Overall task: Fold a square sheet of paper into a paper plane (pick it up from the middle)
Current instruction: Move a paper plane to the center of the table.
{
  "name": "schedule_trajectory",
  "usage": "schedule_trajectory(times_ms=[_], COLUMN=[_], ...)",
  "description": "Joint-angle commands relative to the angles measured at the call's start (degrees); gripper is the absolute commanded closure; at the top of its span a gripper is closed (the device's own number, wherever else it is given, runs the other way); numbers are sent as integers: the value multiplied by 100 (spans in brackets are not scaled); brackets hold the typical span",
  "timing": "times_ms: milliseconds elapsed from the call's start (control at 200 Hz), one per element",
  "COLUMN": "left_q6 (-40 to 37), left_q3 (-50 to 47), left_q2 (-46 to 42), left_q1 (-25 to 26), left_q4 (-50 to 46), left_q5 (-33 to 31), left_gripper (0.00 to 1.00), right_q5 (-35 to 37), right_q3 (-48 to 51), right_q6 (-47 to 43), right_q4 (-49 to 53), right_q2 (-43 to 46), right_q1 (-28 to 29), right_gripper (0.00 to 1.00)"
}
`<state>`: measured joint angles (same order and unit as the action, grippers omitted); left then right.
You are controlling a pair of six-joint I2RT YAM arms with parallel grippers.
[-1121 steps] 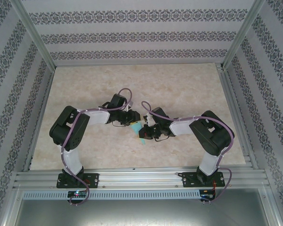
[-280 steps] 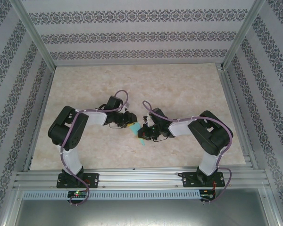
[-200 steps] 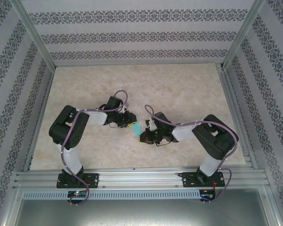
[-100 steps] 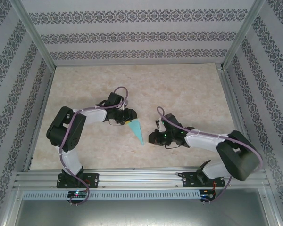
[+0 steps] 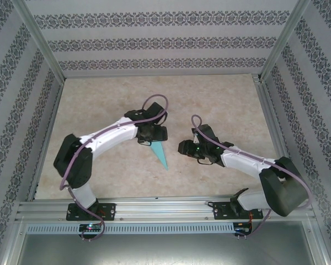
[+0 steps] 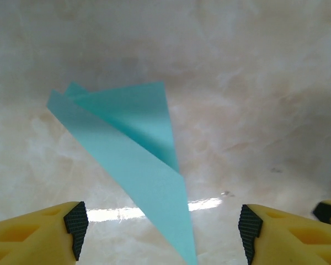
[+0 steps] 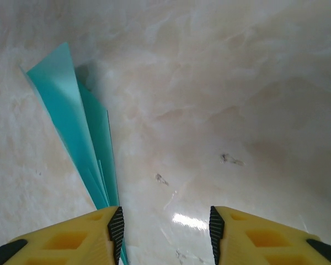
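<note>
The paper plane [image 5: 161,155] is a slim turquoise dart lying on the marble table, its tip pointing toward the near edge. My left gripper [image 5: 154,138] hovers just beyond the plane's wide end, and its jaws stand open and hold nothing. In the left wrist view the plane [image 6: 138,165] runs between the yellow fingers [image 6: 49,234] of the left gripper [image 6: 161,232], layered wings showing. My right gripper [image 5: 182,148] is open to the right of the plane, apart from it. The right wrist view has the plane [image 7: 77,132] at far left, beside the right gripper [image 7: 166,226].
The marble tabletop [image 5: 220,105] stretches beyond both arms. Aluminium rails [image 5: 160,210] run along the near edge, and patterned walls [image 5: 154,44] close in the back and sides. Small dark marks [image 7: 230,159] dot the table near the right gripper.
Both grippers have let go of the plane and drawn apart. The left rose above the table, the right swung to the right. The plane now lies flat on the table.
</note>
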<state>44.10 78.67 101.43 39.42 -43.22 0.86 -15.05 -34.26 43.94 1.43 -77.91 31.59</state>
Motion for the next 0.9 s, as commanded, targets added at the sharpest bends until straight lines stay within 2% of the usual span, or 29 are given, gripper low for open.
schedule_trajectory(times_ms=[0,245,400,550,689,894], left_q6=[275,213,282,278,266,276], left_q3=[236,613,297,-109,-493,-894], left_q2=[429,999,916,490,151,-140], left_q1=[13,-3,-151,-257,-307,-382], left_q4=[-874,-766,-544,-343,-202,-38], left_q5=[-463,-119,115,107,84,135], left_gripper=[20,19,20,30,46,61], right_q5=[-135,-528,-832,-1006,-1209,-1506], right_q3=[-150,-113,-249,-415,-643,-1004], right_q6=[64,237,214,146,0,-227], right_q4=[-410,-880,-984,-1026,-1002,-881], right_q2=[-247,-603,-912,-1175,-1378,-1765], right_q1=[-53,-48,19,117,219,411], right_gripper=[52,51,51,51,51,50])
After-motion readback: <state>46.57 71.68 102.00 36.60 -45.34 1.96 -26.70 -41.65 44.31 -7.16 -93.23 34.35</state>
